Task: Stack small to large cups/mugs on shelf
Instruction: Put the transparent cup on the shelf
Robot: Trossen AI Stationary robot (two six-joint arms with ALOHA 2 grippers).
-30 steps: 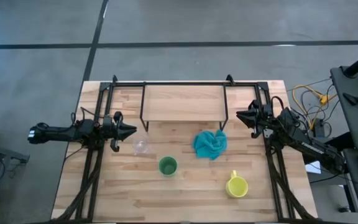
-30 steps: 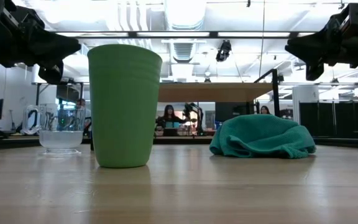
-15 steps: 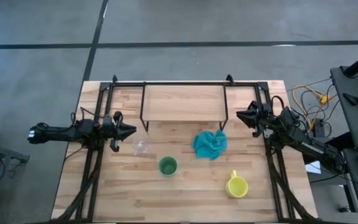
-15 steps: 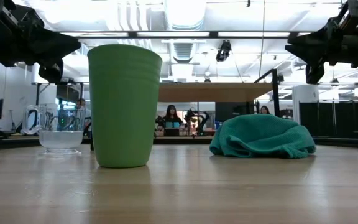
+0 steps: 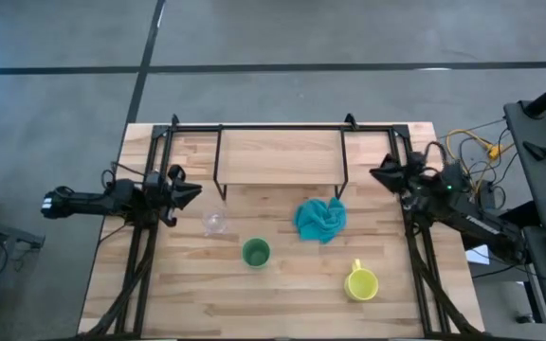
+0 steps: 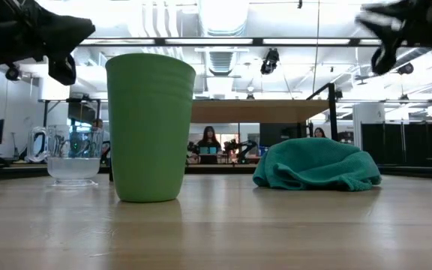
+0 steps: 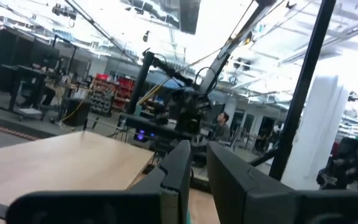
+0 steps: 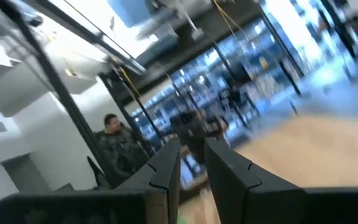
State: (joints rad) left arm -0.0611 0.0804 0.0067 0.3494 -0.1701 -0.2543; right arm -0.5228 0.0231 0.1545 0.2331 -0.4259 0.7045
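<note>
Left hand (image 5: 195, 192), fingers nearly together and empty, is held just left of the glass cup (image 5: 215, 223) on the tabletop (image 5: 282, 303), nearer than the empty right hand (image 5: 377, 174).

Green cup (image 5: 256, 252), yellow mug (image 5: 360, 282), clear glass cup (image 5: 215, 223), teal cloth (image 5: 320, 218)

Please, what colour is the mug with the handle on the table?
The mug is yellow. It shows best in the high view, near the table's front right.
</note>
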